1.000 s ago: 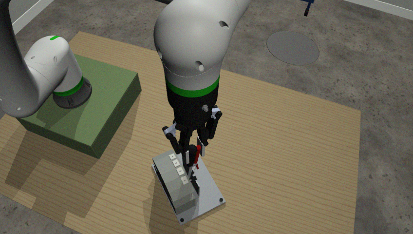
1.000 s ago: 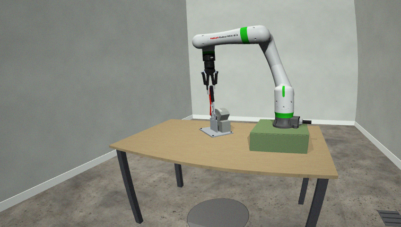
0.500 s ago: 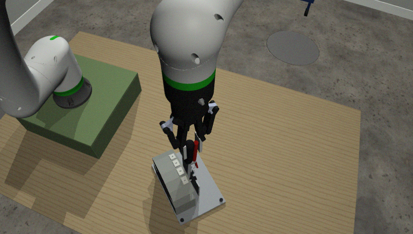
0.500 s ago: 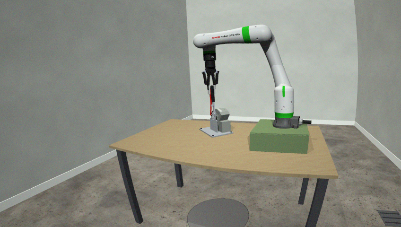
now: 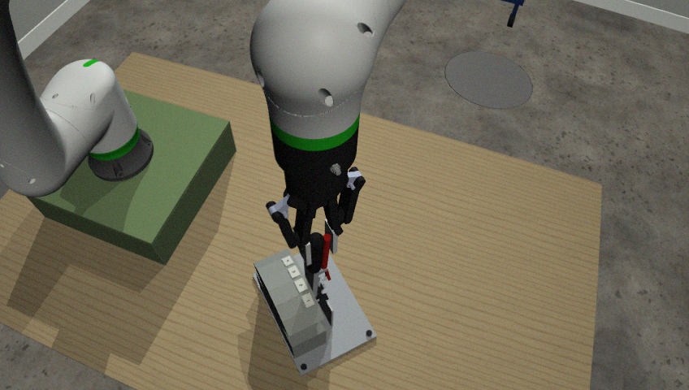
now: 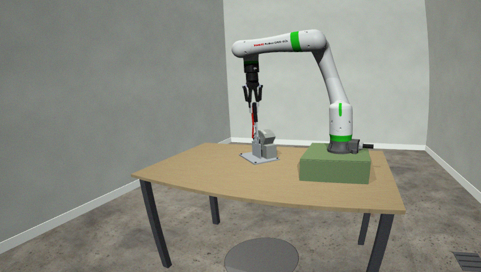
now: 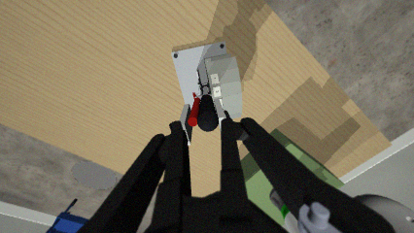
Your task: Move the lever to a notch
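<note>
The lever unit (image 5: 309, 309) stands on a grey baseplate on the wooden table. Its black handle (image 5: 316, 251) rises nearly upright, with the red bar (image 5: 326, 250) close against its right side. My gripper (image 5: 319, 245) comes down from above and is shut on the handle and red bar near their top end. In the wrist view the handle's knob (image 7: 208, 114) and the red bar (image 7: 194, 110) sit between my fingertips. Several small white number plates (image 5: 296, 279) run along the grey housing beside the notches. I cannot read the numbers or tell which notch the latch is at.
The green pedestal (image 5: 145, 184) carrying the arm's base stands to the left on the table. The table edge runs close behind the lever unit (image 6: 260, 148) in the exterior view. A grey disc (image 5: 488, 80) lies on the floor.
</note>
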`<act>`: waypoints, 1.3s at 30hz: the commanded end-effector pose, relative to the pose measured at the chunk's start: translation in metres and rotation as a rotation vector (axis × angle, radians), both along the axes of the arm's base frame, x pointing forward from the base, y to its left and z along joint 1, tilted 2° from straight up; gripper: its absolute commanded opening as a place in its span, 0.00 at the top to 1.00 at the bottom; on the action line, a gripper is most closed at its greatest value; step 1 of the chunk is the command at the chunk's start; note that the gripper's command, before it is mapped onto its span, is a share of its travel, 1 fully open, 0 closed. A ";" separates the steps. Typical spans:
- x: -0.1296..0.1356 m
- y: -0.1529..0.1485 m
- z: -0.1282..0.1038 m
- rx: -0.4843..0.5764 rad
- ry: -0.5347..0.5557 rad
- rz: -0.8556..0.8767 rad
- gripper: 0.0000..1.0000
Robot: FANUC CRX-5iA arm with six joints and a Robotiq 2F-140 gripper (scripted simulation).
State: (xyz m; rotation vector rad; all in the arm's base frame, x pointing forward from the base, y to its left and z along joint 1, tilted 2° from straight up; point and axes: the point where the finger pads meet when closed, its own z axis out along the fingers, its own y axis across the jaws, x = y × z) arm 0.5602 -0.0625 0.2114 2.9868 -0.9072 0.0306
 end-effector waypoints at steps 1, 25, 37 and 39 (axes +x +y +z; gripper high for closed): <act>0.000 0.001 0.000 0.001 0.001 0.001 1.00; 0.000 0.001 0.000 0.001 0.001 0.001 1.00; -0.006 0.005 0.000 0.001 0.001 0.001 1.00; -0.009 0.007 0.000 0.001 0.001 0.001 1.00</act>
